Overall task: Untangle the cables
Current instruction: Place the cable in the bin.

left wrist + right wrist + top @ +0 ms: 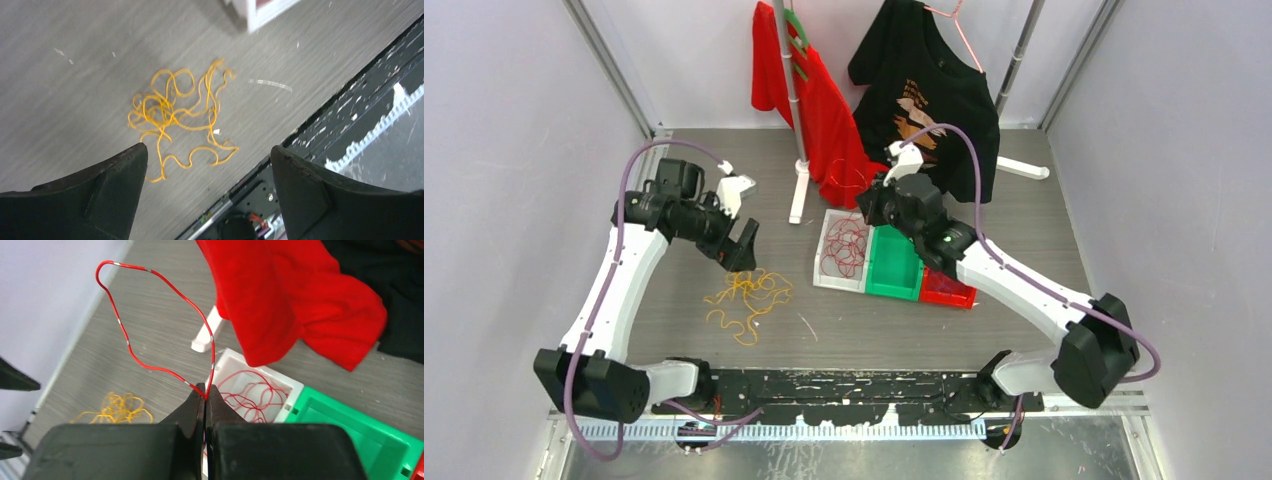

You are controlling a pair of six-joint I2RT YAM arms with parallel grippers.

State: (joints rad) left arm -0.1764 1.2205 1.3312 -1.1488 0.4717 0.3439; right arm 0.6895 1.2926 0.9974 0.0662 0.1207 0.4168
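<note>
My right gripper (205, 390), low centre, pinches a red cable (212, 347) looped upright; my left gripper (208, 146) hangs wide over yellow cables (165, 112).

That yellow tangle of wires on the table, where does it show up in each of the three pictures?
Top external: the yellow cables lie left of centre.
Left wrist: the yellow cables fill the middle.
Right wrist: the yellow cables sit at lower left.
Shared landmark: the white bin, right of the tangle in all three.
</note>
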